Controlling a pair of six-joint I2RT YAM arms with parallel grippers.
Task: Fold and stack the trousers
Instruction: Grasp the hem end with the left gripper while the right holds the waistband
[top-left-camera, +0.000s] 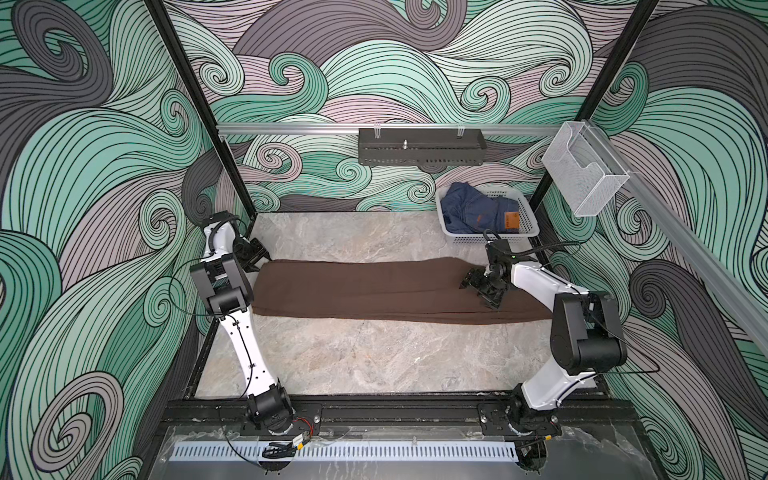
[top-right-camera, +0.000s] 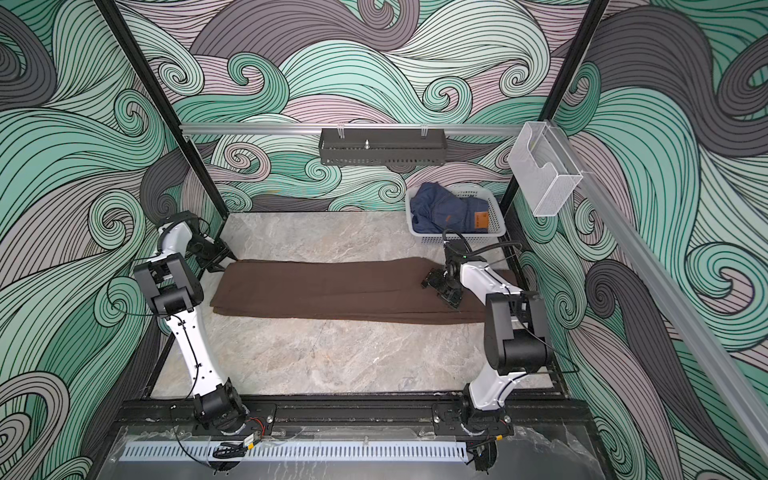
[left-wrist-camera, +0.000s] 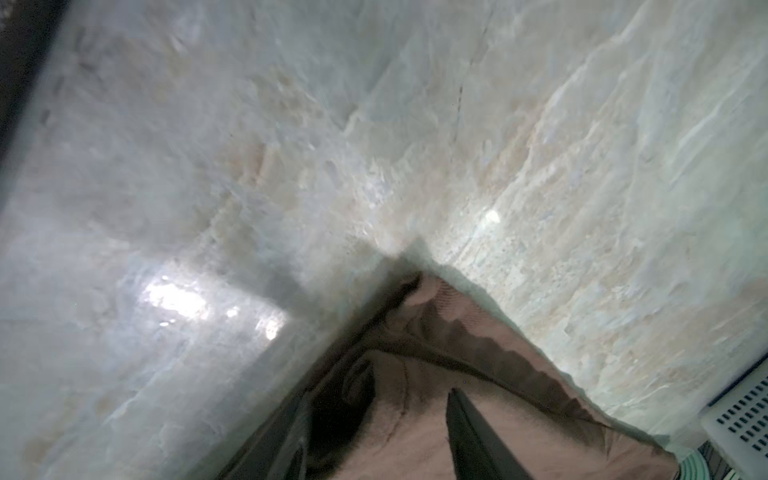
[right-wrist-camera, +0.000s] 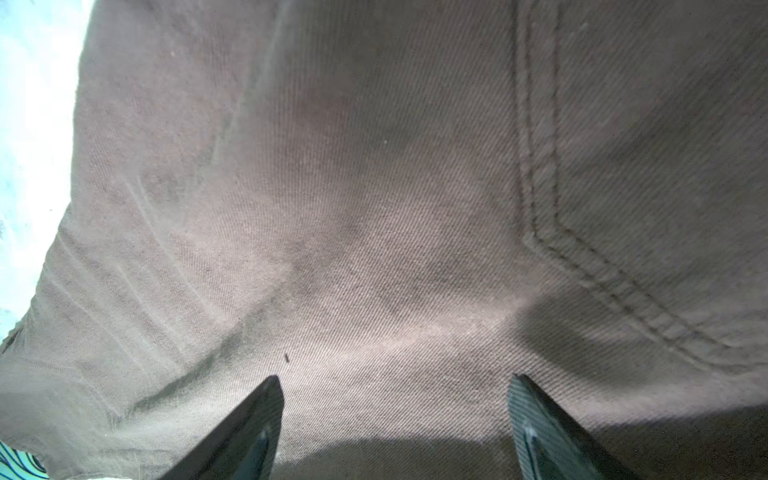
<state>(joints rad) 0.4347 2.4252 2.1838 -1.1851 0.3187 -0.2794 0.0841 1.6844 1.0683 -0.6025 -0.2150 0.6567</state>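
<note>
Trousers (top-left-camera: 374, 291): stretching left-right across centre
Left gripper (top-left-camera: 258, 261): nosing upper-left corner, can't tell opening
Right gripper (right-wrist-camera: 395, 415): hovering wide over right end

No lettering can be read anywhere. The only label is a small orange rectangular patch (top-left-camera: 511, 220) on the crumpled blue denim jeans (top-left-camera: 467, 208) in the white plastic lattice basket (top-left-camera: 465, 237) at the far right. Its dark print is too small to read.

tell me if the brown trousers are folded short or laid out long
Laid out long. The trousers lie flat across the table as one full-length strip; layered edges at one end suggest a lengthwise fold, none crosswise.
</note>
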